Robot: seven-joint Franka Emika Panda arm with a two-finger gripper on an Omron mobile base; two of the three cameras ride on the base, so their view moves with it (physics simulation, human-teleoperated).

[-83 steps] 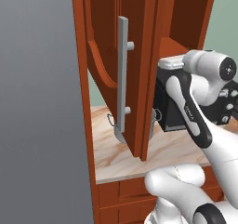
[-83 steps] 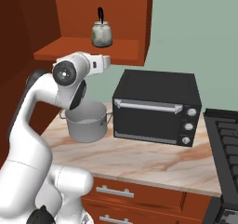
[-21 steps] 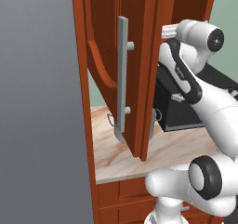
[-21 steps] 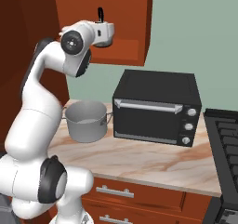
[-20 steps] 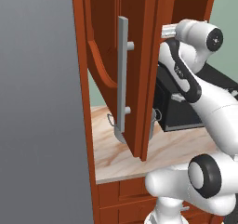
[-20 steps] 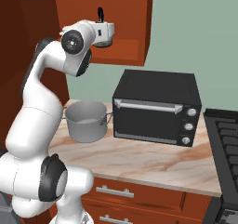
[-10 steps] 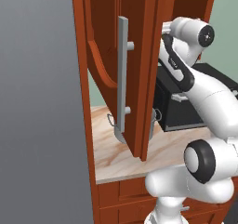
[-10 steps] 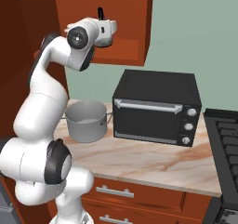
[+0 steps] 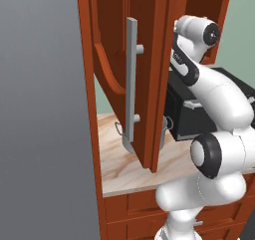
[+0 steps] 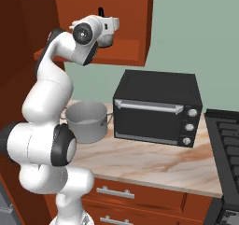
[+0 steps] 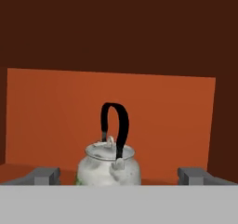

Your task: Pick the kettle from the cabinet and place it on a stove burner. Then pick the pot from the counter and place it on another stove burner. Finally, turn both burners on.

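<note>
Step in hand: step 1, reaching for the kettle [image 11: 109, 165]. It sits upright on the cabinet [image 10: 126, 18] shelf, dead centre ahead in the hand view, black handle arching toward 12 o'clock. The tool [image 11: 118, 175] stands fully open and empty, fingertips [image 11: 44, 174] at roughly 8 and 4 o'clock, well clear of the kettle on both sides. The pot [image 10: 87, 120] waits on the worktop [image 10: 154, 161] beside the toaster oven [image 10: 156, 107]. Judged next: advance further, centre on the handle, then close.
</note>
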